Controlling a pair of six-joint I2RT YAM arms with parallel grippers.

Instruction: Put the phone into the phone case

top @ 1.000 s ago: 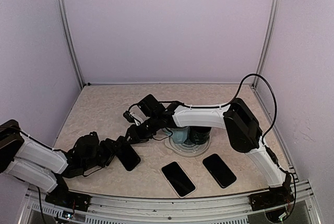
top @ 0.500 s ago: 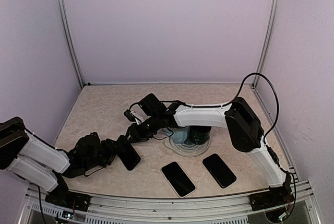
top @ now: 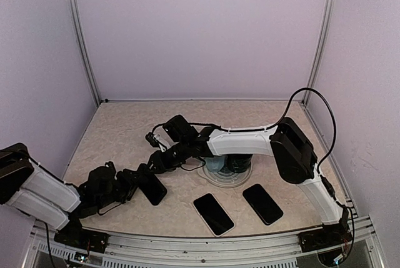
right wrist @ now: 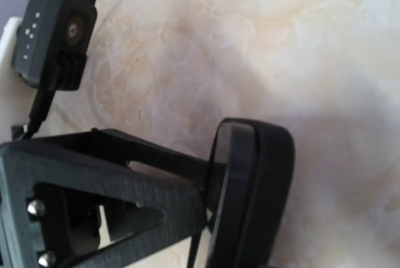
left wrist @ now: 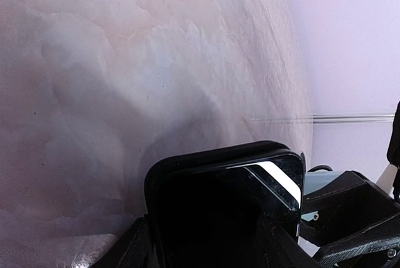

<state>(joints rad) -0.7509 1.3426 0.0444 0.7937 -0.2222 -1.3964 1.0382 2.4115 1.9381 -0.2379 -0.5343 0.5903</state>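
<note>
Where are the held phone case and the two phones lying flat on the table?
phone case (left wrist: 209,155), left wrist view, its top rim.
middle phone (top: 214,213), top external view, middle of its screen.
right phone (top: 262,203), top external view, middle of its screen.

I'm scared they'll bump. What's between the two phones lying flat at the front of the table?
Only a bare strip of table lies between the left phone and the right phone. The top camera shows this.
</note>
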